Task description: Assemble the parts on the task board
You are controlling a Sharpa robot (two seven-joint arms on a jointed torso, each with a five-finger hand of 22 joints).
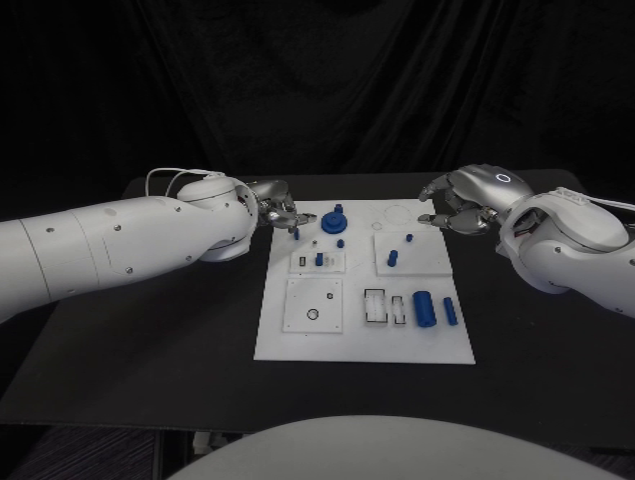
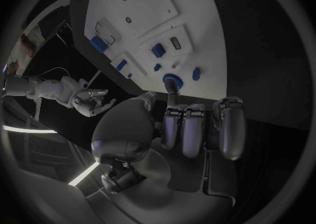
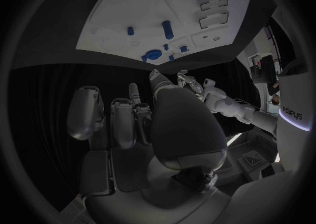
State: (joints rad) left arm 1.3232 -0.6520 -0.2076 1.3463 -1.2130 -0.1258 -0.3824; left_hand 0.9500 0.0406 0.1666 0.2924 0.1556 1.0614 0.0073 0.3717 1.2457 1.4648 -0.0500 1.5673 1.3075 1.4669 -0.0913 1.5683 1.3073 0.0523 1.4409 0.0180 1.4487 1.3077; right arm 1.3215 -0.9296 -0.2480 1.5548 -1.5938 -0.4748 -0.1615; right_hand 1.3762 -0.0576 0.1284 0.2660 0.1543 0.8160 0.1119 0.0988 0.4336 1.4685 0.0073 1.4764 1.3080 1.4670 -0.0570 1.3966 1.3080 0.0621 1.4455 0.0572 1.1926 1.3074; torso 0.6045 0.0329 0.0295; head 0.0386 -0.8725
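The left hand [image 1: 271,207] hovers at the far left corner of the white task board [image 1: 296,338], its fingers [image 2: 187,129] loosely curled with nothing between them; the wrist view shows them apart from the board and from the blue pieces beyond. Just beside this hand, a small blue peg [image 1: 296,233] stands at the board's left edge.

Further along the far edge sits a round blue knob [image 1: 335,220], with a small blue peg [image 1: 342,243] near it toward the robot and another short blue piece [image 1: 319,259] in the left raised panel. In the middle, the near half of the board carries a panel with a dark ring [image 1: 313,314], then two rectangular slots [image 1: 385,305]. To their right a thick blue cylinder [image 1: 422,308] lies on its side, and a thinner blue pin [image 1: 450,311] lies just beside it. Further back, an upright blue peg [image 1: 392,258] stands in the right raised panel, with a tiny blue piece [image 1: 408,238] behind it.

The right hand [image 1: 454,212] hangs over the black worktop [image 1: 144,340] at the board's far right corner, fingers [image 3: 124,121] partly curled, holding nothing.
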